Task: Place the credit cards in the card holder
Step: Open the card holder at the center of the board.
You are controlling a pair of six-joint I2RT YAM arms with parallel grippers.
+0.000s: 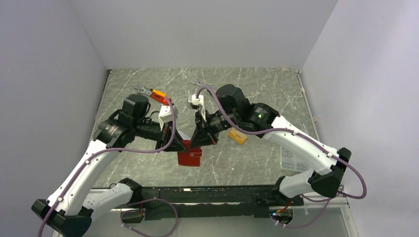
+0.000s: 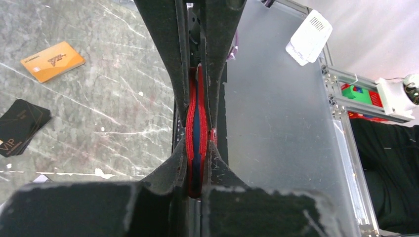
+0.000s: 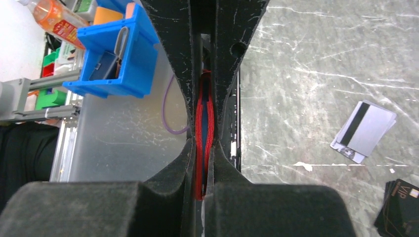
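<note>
Centrally in the top view, the red card holder is gripped edge-on by the left fingers and right fingers, both clamped nearly closed on it; the black cards read "VIP".

- Mid-frame: card holder gripped between the left pincer on its left and the right pincer on its right.
- Just right of them, a credit card lies on the table.
</note>
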